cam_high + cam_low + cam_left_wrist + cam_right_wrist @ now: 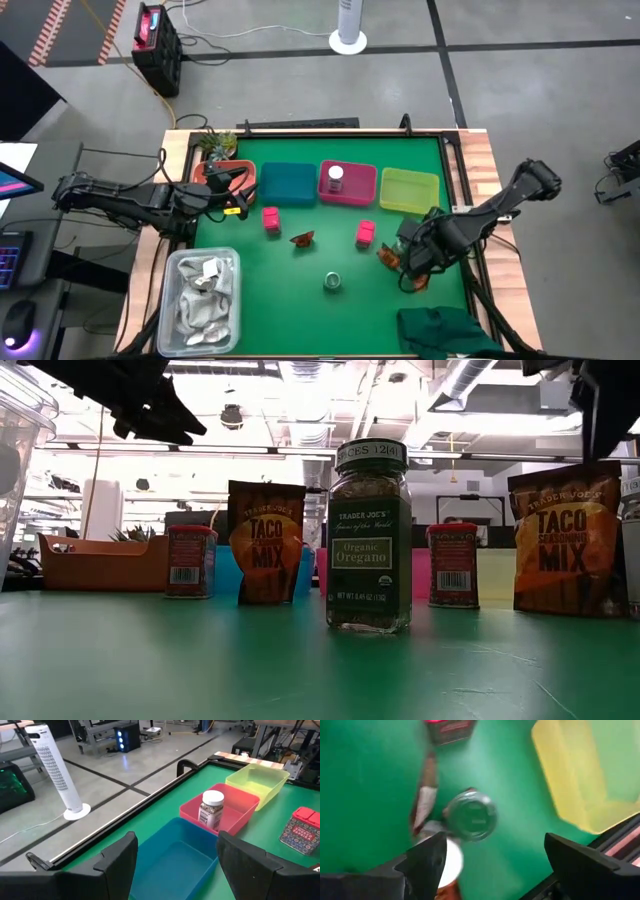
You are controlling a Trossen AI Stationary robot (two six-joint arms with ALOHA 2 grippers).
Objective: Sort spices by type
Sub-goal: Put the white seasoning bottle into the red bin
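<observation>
Two pink blocks [270, 218] [365, 233], a foil packet [302, 238] and a round greenish glass jar [333, 282] stand on the green mat. A white-capped jar [212, 810] stands in the pink bin [348, 185]. My right gripper [505, 865] is open above the mat's right part. Below it are a round glass jar [470, 815], a second foil packet [425, 800] and a white-capped thing [447, 862]. My left gripper [175, 865] hangs open over the orange bin's right edge, holding nothing.
An orange bin [215, 170] and a yellow bin [408, 190] flank the row of bins along the far edge. A clear tray of white wrappers [205, 300] sits near left, and a dark green cloth [445, 330] near right. Open mat lies at near centre.
</observation>
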